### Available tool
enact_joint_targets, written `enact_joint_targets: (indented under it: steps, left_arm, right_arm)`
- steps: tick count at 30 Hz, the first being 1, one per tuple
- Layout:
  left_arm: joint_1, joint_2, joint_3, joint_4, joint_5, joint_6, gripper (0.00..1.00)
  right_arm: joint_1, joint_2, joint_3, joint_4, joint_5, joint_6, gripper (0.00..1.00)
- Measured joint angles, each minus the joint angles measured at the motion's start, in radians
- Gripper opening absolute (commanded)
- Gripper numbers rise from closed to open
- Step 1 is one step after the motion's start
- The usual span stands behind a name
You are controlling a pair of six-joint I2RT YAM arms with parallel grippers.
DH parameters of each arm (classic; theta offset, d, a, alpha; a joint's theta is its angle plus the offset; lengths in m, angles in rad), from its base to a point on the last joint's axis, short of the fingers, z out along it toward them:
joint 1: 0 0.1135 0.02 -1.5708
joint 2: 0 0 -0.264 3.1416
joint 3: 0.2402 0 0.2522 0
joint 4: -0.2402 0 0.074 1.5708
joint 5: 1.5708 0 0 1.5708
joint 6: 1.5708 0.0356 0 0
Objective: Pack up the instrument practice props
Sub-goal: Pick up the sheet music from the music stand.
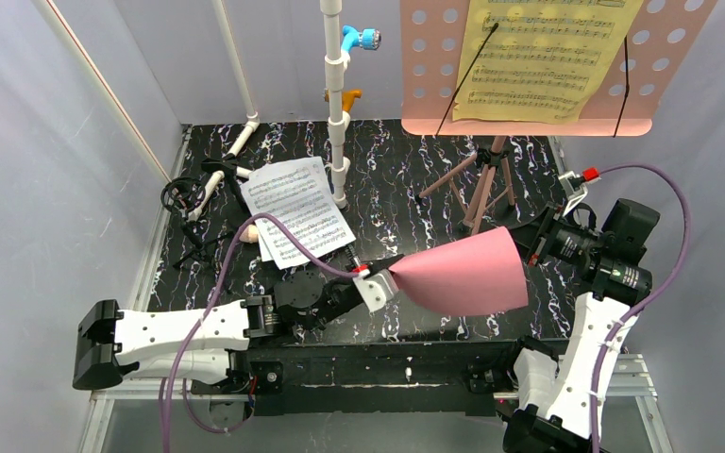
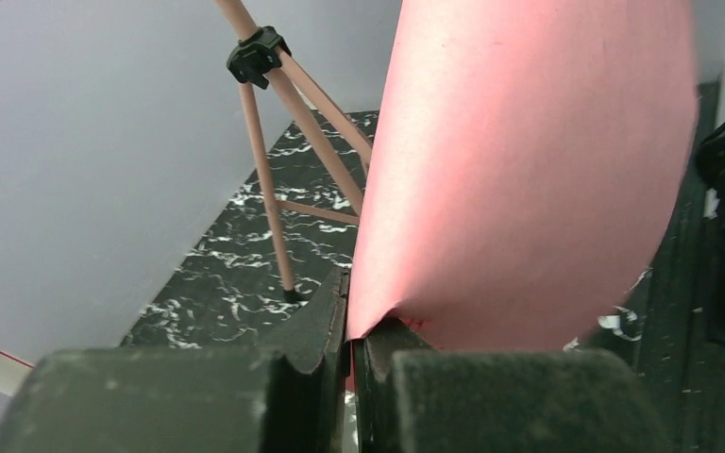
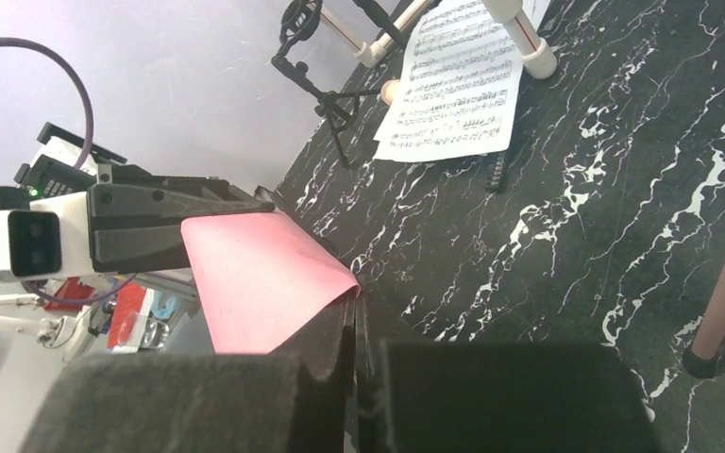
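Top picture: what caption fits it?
The left hand and right hand hold a curved pink page between them over the marbled table.

music stand desk and yellow page cut off at top edge.

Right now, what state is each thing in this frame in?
pink sheet, held in the air, bowed, gripped at two opposite edges.
left gripper, shut on the pink sheet.
right gripper, shut on the pink sheet.
music stand, upright, legs spread.
yellow sheet, propped on the music stand.
white pages, lying flat, overlapping.
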Motion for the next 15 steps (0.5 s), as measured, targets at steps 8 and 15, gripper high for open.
enact_joint_targets:
  steps: [8, 15]
  left_arm:
    - [-0.002, -0.030, 0.000, -0.043, 0.005, -0.274, 0.00]
    - [-0.002, -0.054, -0.011, -0.061, 0.003, -0.470, 0.00]
  right_arm:
    - [0.004, -0.006, -0.010, -0.005, -0.011, -0.001, 0.25]
    - [0.003, -0.013, -0.019, 0.002, -0.004, -0.008, 0.84]
